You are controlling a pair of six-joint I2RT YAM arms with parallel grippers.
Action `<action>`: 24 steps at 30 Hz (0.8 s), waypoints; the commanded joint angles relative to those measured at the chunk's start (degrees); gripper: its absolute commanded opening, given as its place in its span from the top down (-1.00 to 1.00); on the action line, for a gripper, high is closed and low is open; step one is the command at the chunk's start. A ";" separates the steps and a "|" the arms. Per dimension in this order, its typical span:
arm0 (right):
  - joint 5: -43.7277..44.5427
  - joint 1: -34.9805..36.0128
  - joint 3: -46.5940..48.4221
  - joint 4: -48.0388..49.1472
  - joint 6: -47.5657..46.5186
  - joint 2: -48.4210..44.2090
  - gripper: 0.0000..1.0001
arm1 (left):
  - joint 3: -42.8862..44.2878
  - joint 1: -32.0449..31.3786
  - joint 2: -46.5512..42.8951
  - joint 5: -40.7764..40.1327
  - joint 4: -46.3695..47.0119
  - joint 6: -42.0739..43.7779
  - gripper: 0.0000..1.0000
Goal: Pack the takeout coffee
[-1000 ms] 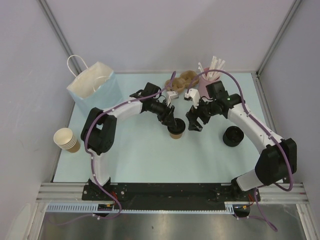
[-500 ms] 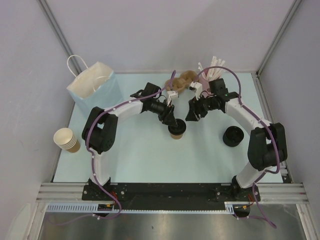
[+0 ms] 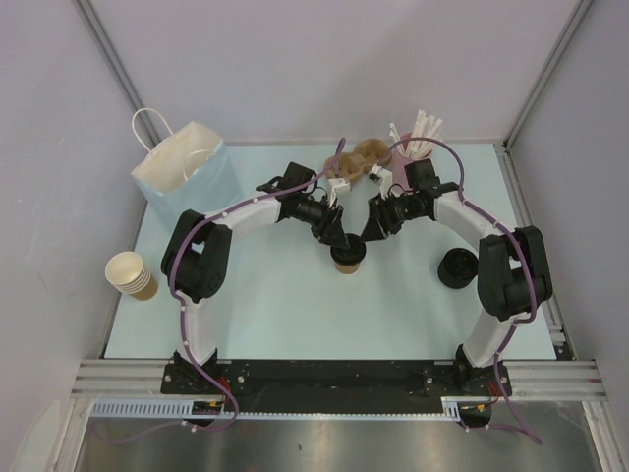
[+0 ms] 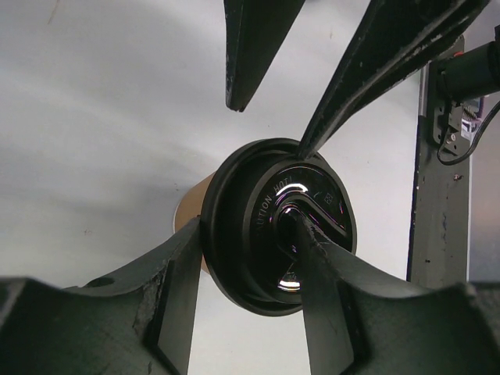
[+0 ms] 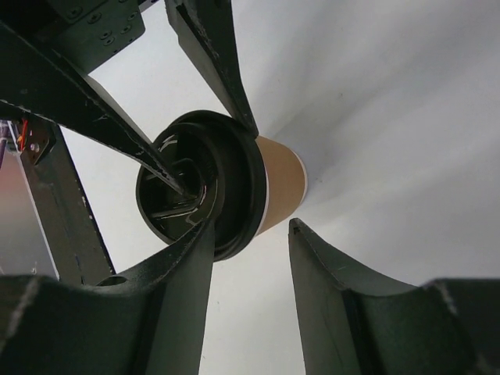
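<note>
The takeout coffee, a tan paper cup with a black lid, stands mid-table. My left gripper is on its lid. In the left wrist view one finger presses the outside of the lid rim and the other sits in the recess on the lid's top. My right gripper is open just to the cup's right. In the right wrist view one finger touches the lid rim and the other stands apart from the cup's tan wall.
A light-blue paper bag stands open at the back left. A stack of lidless tan cups is at the left edge. A pink cup of white straws and brown items are at the back. Black lids sit to the right.
My right gripper has moved left and closed in on the cup, its arm folding inward. The left gripper and the cup have stayed put.
</note>
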 commanded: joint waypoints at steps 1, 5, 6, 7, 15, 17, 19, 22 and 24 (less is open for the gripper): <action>-1.20 0.40 0.24 2.27 1.29 0.98 0.06 | -2.21 -0.63 4.59 -11.41 -4.26 4.12 -0.04; -0.58 0.40 0.24 2.54 1.64 2.12 0.07 | -2.21 -0.63 4.42 -11.50 -4.17 3.95 -0.04; -0.58 0.40 0.24 2.62 1.64 2.39 0.07 | -2.21 -0.63 4.33 -11.59 -4.08 4.03 -0.04; -0.49 0.40 0.24 2.54 1.90 2.48 0.07 | -2.21 -0.63 4.33 -11.68 -4.17 4.03 -0.04; -2.60 -0.38 0.24 3.15 2.96 2.83 0.10 | -2.12 -0.63 4.24 -11.59 -4.34 4.03 -0.04; -3.56 -0.74 0.16 3.15 3.13 3.01 0.17 | -2.21 -0.63 4.33 -11.68 -4.34 3.95 -0.04; -4.52 -1.35 0.16 3.06 3.48 3.18 0.19 | -2.12 -0.63 4.24 -11.68 -4.26 4.03 -0.04; -4.79 -1.88 0.24 3.15 3.75 3.62 0.20 | -2.21 -0.63 4.33 -11.68 -4.26 4.03 -0.04; -5.06 -1.79 0.24 2.89 3.75 3.97 0.20 | -2.21 -0.63 4.42 -11.68 -4.34 4.03 -0.04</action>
